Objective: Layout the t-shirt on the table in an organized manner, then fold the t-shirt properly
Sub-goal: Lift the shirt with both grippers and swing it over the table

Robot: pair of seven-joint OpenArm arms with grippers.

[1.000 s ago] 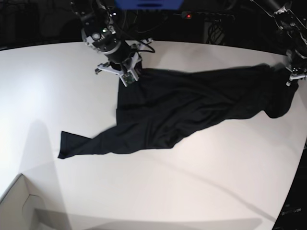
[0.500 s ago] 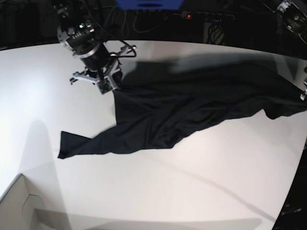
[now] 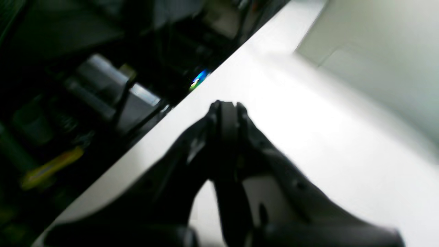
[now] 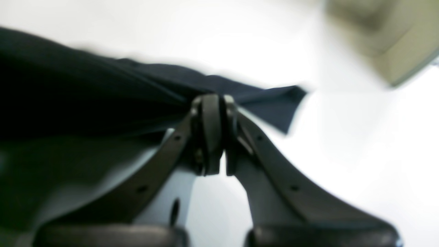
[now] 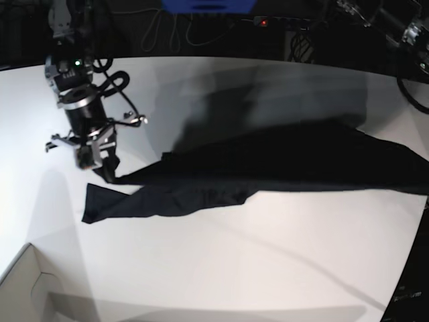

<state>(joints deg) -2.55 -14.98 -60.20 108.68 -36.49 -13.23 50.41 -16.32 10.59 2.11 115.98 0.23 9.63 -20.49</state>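
T-shirt (image 5: pixel 268 164) hangs stretched between the two arms, a long black band above the white counter (image 5: pixel 221 268), with one loose end (image 5: pixel 100 204) trailing on the surface at the base view's left. The right hand (image 4: pixel 214 103) is clenched on a bunched fold of the cloth, which fans out behind its tips in the right wrist view. The left hand (image 3: pixel 224 109) is also clamped tight, with a dark strip between its tips that looks like cloth; the blur leaves that uncertain. In the base view this hand lies beyond the picture's right edge, where the shirt runs out of sight.

The shirt is still twisted and doubled over itself, so the layout looks far from finished. Pulling further apart could tug the thin pinch out of one hand and let the shirt collapse into a heap. Lowering it as it hangs would likely set the twist into the cloth. The far end is also still up in the air.
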